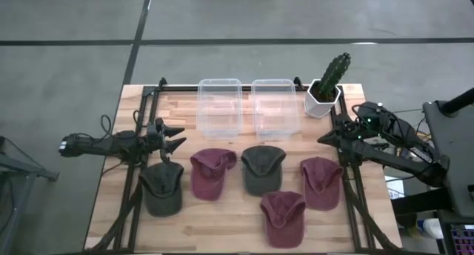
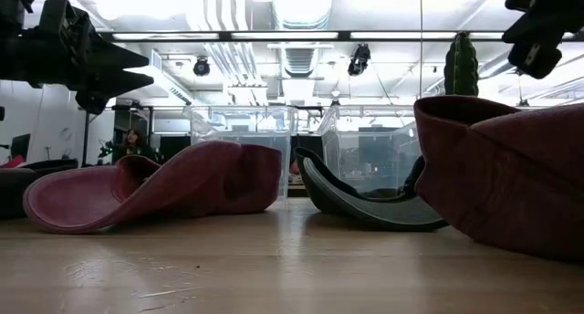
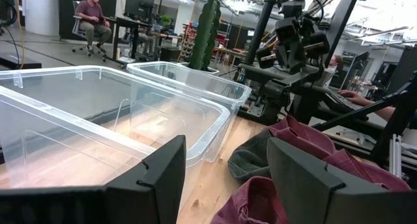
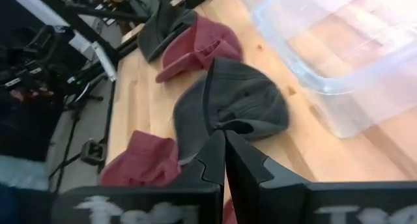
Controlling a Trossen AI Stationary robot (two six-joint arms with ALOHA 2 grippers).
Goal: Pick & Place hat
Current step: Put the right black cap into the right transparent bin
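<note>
Five hats lie crown up on the wooden table [image 1: 229,225]: a dark grey one [image 1: 161,187] at the left, a maroon one [image 1: 211,172], a dark grey one [image 1: 263,167] in the middle, a maroon one [image 1: 321,181] at the right and a maroon one [image 1: 283,216] nearest the front. My left gripper [image 1: 174,136] is open and empty, in the air just beyond the left grey hat; its fingers [image 3: 159,178] point toward the table's right. My right gripper [image 1: 329,136] is shut and empty, above the table's right side beyond the right maroon hat; it also shows in its wrist view [image 4: 225,165].
Two clear plastic bins [image 1: 220,107] [image 1: 275,107] stand side by side at the table's far middle. A cactus in a white pot [image 1: 326,88] stands at the far right. Black frame rails [image 1: 137,181] [image 1: 355,188] run along both sides. People sit in the room beyond [image 3: 91,15].
</note>
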